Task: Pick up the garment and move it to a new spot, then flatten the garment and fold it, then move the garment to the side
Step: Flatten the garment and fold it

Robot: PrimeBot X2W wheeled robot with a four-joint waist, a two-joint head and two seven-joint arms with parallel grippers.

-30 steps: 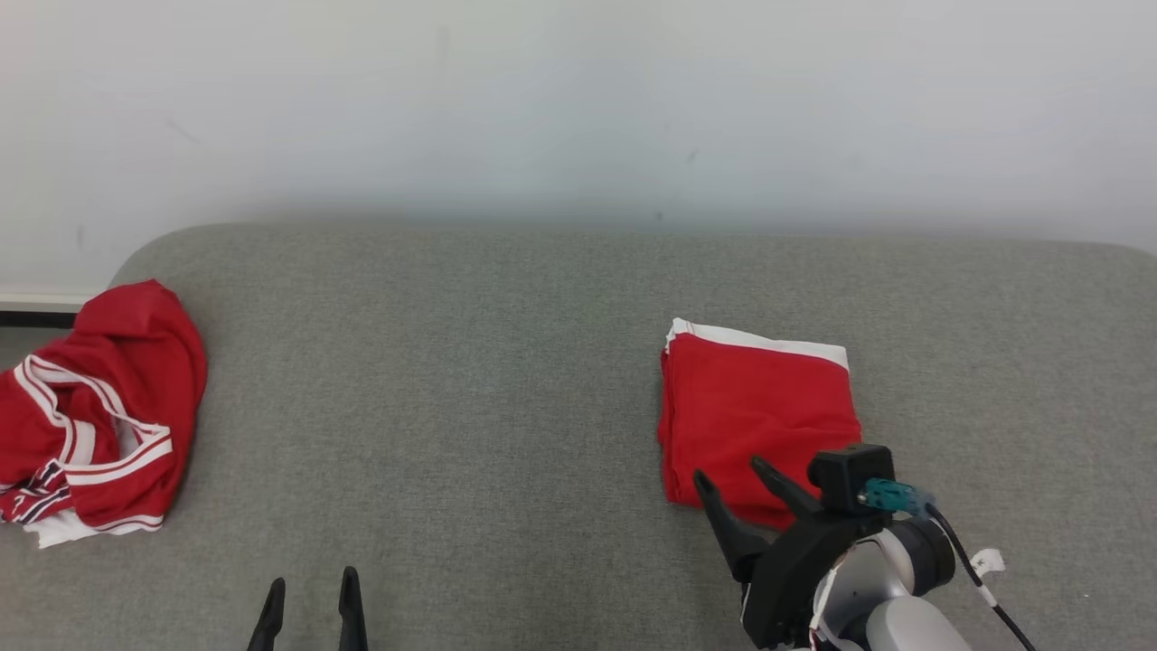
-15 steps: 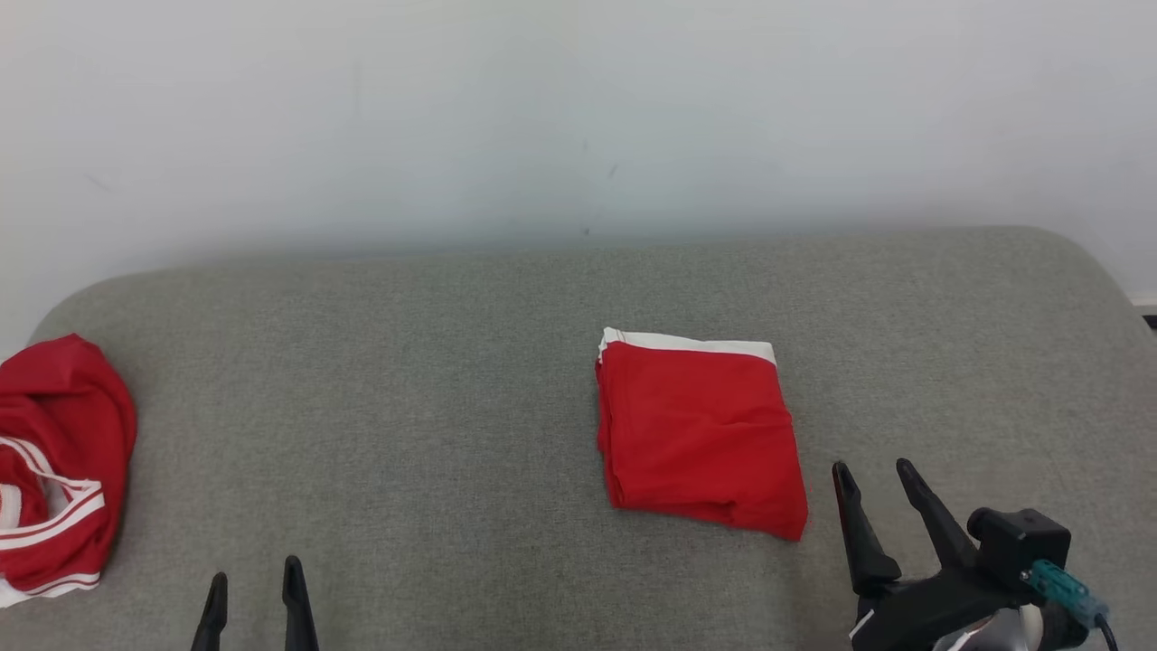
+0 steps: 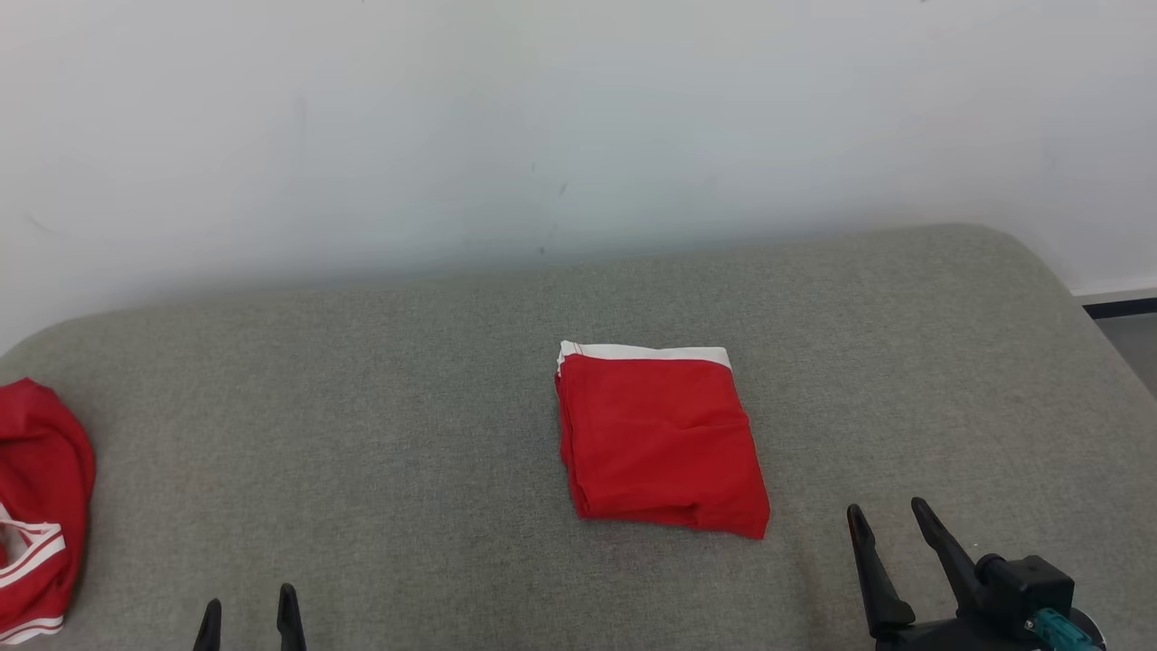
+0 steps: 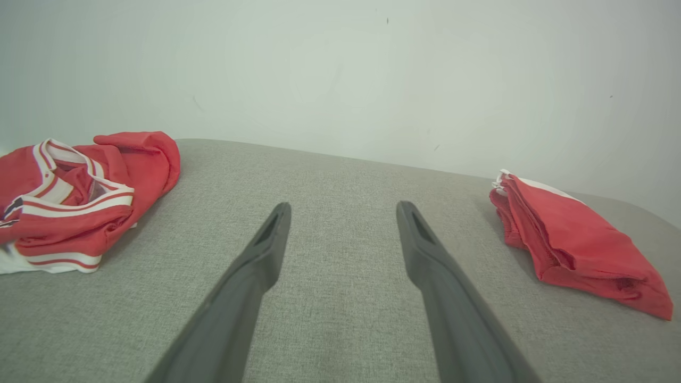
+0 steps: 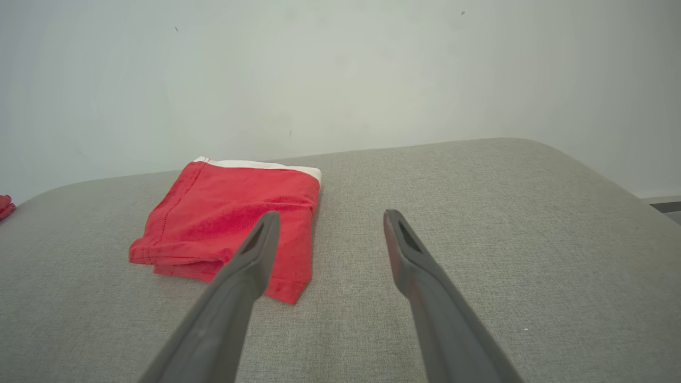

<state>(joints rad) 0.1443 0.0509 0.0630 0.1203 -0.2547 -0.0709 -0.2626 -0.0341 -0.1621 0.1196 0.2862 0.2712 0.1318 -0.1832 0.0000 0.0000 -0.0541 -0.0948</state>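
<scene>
Spread wide and empty, the right claw (image 3: 886, 508) stands at the 5 o'clock corner of the head view, its 2 long dark fingers well parted. The left claw (image 3: 250, 599), at 7 o'clock, is parted too and holds nothing. Both hang over bare cushion and touch no cloth.

The task's thing, a red cloth garment folded into a neat rectangle (image 3: 660, 443), lies flat on the grey woven upholstered cushion (image 3: 407, 407). It is a little right of the middle, at about 11 o'clock from the right claw and apart from it. A white band runs along its far edge. The near edge shows stacked layers, with 1 corner poking out toward 5 o'clock, and faint creases cross its top.

Well apart at 9 o'clock, by the cushion's left end, sits a crumpled red garment with white stripes (image 3: 36, 506), partly cut off by the frame. A plain pale wall (image 3: 542, 117) rises behind at 12 o'clock. Between the right claw and the folded garment lies bare cushion.
</scene>
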